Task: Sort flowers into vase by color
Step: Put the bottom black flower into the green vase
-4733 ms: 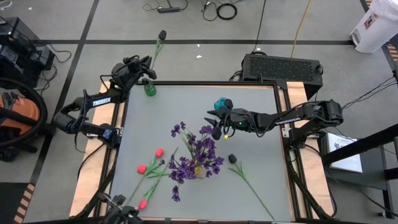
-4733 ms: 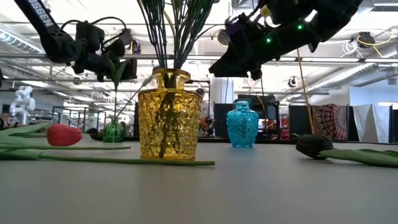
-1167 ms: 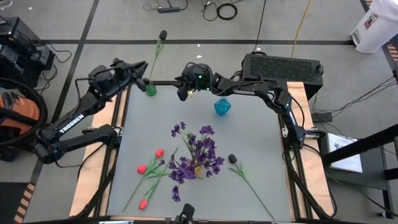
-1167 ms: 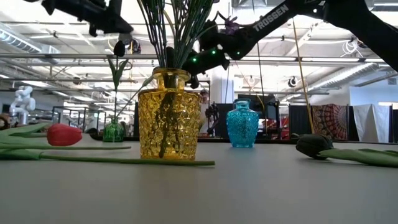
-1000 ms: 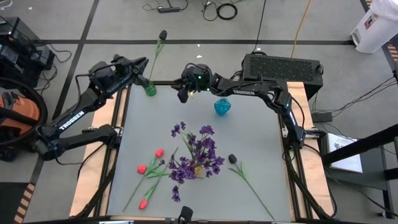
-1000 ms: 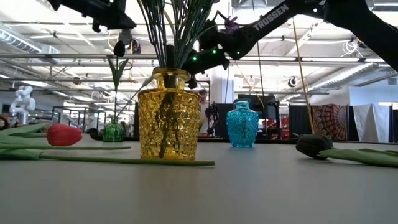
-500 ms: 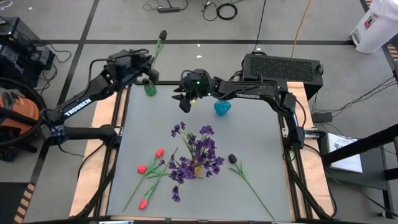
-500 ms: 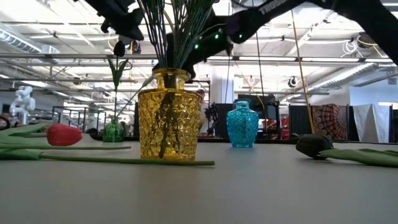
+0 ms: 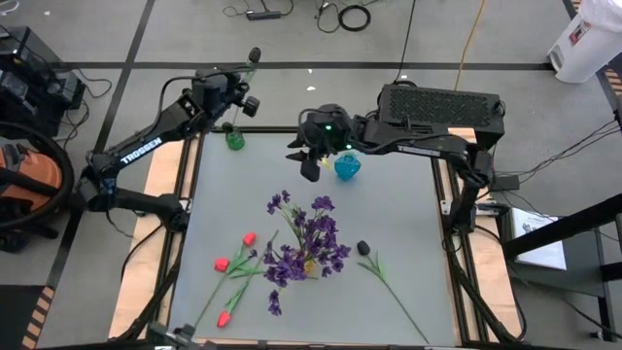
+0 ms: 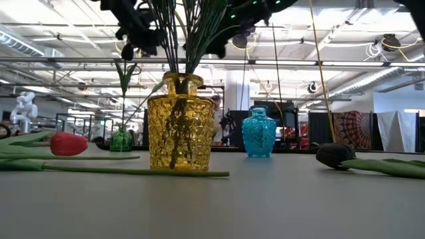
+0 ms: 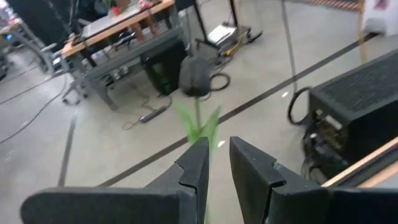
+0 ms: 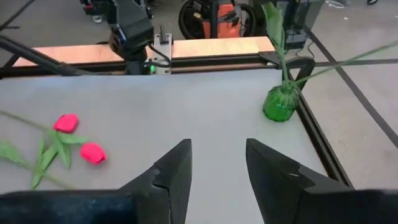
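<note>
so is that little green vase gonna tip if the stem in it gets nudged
Probably yes. The green vase is small and squat, while the black-headed flower in it leans far out past the table edge, so a nudge on the stem could lever it over. It looks like glass, so it may slide on the smooth table and could crack.

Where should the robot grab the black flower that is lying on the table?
Best on the thin green stem, a little below the black flower head, coming straight down from above. The flower lies flat on the table with bare space on both sides of the stem, so the gripper fingers could probably close across it. The soft head would likely squash.
</note>
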Motion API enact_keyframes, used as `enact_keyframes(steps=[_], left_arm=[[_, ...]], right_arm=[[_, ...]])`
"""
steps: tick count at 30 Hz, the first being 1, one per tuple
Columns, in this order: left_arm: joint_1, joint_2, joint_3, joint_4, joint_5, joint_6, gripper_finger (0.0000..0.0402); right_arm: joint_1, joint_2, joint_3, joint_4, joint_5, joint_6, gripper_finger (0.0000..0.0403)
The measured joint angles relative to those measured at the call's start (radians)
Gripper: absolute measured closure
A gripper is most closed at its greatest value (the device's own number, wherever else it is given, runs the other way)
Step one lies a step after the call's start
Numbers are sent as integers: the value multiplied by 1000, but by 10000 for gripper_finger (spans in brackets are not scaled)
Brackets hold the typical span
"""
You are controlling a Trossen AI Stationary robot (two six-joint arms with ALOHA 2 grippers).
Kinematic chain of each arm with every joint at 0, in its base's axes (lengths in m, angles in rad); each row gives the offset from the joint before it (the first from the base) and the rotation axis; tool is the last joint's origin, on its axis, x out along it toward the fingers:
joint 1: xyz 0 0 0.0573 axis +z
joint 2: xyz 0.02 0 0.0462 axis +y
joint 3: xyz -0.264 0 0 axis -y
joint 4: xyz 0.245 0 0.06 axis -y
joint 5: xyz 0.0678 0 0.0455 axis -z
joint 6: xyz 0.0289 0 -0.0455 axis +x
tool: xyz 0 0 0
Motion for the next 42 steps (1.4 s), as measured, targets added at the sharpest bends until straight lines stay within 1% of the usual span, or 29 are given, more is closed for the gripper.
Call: enact_keyframes(steps=[3,6,10,13,16,20,26,34,42], left_arm=[[37,13,36,-35,0,-1,329],[72,17,62,-66,12,-1,329],[102,17,70,-87,44,-7,329],[119,18,70,-86,51,-9,329],[123,31,71,-83,52,-14,329],[129,57,70,-84,75,-34,329],[129,105,70,-80,94,-34,329],[121,125,70,-81,103,-25,329],[108,125,70,-81,106,31,329]], right_arm=[[-1,-103,-96,-9,27,1,272],[-1,-229,-208,-2,29,9,279],[2,-395,-368,40,28,39,287],[7,-512,-463,48,23,66,296],[7,-618,-546,49,21,83,311],[7,-720,-625,65,22,91,342],[7,-791,-683,78,21,83,397],[7,-800,-684,6,20,26,400],[7,-800,-684,-5,19,29,392]])
